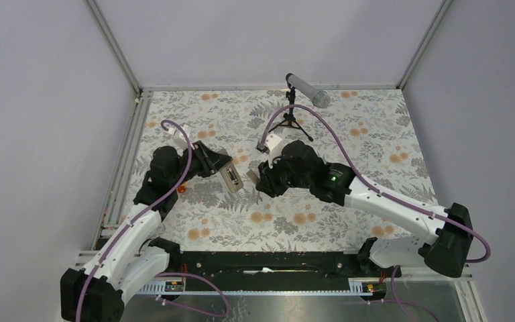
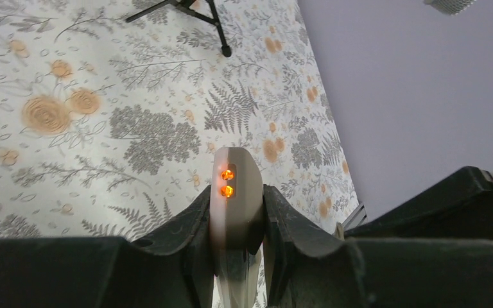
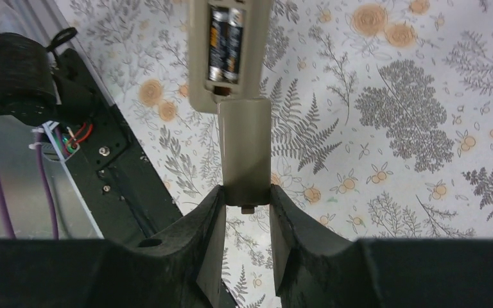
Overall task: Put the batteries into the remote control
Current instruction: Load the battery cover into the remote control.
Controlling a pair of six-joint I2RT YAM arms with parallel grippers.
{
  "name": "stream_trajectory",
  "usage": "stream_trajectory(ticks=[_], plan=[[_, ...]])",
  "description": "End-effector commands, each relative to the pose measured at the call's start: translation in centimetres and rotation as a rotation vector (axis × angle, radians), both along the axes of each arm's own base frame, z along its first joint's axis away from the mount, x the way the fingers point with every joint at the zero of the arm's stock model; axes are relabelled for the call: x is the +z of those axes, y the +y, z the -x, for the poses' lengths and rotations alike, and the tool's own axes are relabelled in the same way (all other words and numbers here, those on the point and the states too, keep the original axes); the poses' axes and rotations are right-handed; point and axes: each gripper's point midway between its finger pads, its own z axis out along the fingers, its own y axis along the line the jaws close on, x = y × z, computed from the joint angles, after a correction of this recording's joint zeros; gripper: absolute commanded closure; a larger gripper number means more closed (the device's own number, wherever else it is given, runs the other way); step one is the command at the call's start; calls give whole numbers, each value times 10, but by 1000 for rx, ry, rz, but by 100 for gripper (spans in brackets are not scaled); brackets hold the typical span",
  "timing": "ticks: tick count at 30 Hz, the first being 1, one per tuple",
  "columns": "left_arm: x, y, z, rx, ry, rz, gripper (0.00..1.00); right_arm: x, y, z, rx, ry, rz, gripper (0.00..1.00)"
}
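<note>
- Black fingers of the right gripper (image 3: 246, 192) fill the bottom of its wrist view, pinching the lower end of a flat beige cover (image 3: 245, 147) by its long edges.
- That cover looks thin, stiff and light, probably slick. An edge grip suits it, though it could pivot.
- Just above, at upper centre, its top end is still just short of the open bay of the remote control (image 3: 255, 64). Both batteries (image 3: 224, 43) lie side by side inside.
- Left gripper (image 2: 236, 192) is pressed onto the remote's flanks, two orange lights (image 2: 227, 182) glowing at its tip above the floral table (image 2: 70, 77).
- Remote judged light and rigid. A flank hold leaves its back free.
</note>
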Motion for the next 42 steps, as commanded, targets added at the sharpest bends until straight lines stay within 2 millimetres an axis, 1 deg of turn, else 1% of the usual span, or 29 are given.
stream_trajectory(ticks=[1, 2, 5, 11, 16, 29, 33, 42], plan=[[32, -13, -13, 24, -143, 49, 100, 40, 11, 7, 33, -59, -107, 72], [35, -17, -12, 21, -151, 57, 100, 44, 12, 6, 29, -53, -101, 72], [44, -26, -10, 31, -184, 76, 100, 45, 12, 3, -5, -23, -64, 74], [56, -29, -10, 79, -223, 96, 100, 46, 15, -4, -83, 42, -23, 75], [56, -32, -9, 73, -212, 105, 100, 45, 19, -9, -100, 46, -19, 74], [60, -43, -4, 34, -197, 133, 100, 33, 28, -16, -105, 72, 42, 74], [61, -45, -2, 18, -202, 140, 100, 30, 28, -17, -110, 76, 62, 74], [59, -47, 0, 4, -190, 138, 100, 31, 25, -21, -127, 61, 72, 74]])
